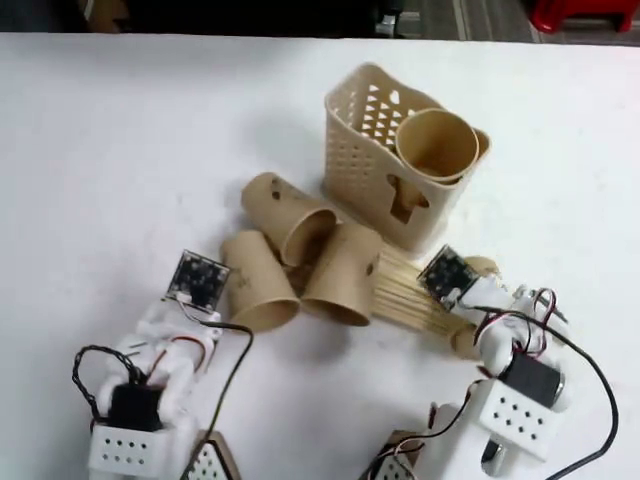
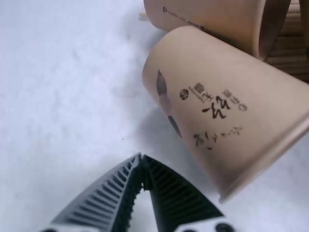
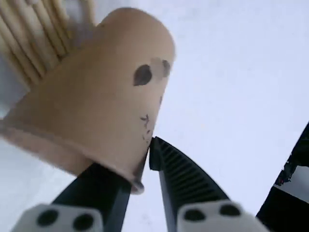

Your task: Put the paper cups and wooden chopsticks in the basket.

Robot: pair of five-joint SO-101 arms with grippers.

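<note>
Right gripper (image 3: 142, 159) is narrow and, as far as we can read it, clamped on the rim wall of the gripped cup (image 3: 96, 96), with one finger inside the mouth and one outside. That cup lies on its side with its base pointing away from the hand. The wooden chopsticks (image 3: 29, 34) lie just beyond it, off to one side.

Left gripper (image 2: 142, 166) is closed, tips meeting, holding nothing, low over the table (image 2: 58, 72). The nearest loose cup (image 2: 227, 111) lies on its side just ahead of those tips, a bit off to one side and not touching them. The second loose cup (image 2: 217, 19) lies farther ahead, right next to the first. In the high view a third loose cup (image 1: 290, 215) lies beyond both, toward the basket (image 1: 365, 170). The basket is well ahead of both hands and has a stowed cup (image 1: 437, 145) in it.

Risks, as we judge them:
- A pinch on one thin paper wall could crush the rim, or let the gripped cup swivel and drop on the lift.
- Its base sits near the chopsticks, so a low drag could scatter them.
- The stowed cup fills one end of the basket, so a tilted cup could catch on it or on the rim and tip the basket.
- If the left hand advances closed, it will shove the nearest loose cup into its neighbour and roll both away.
</note>
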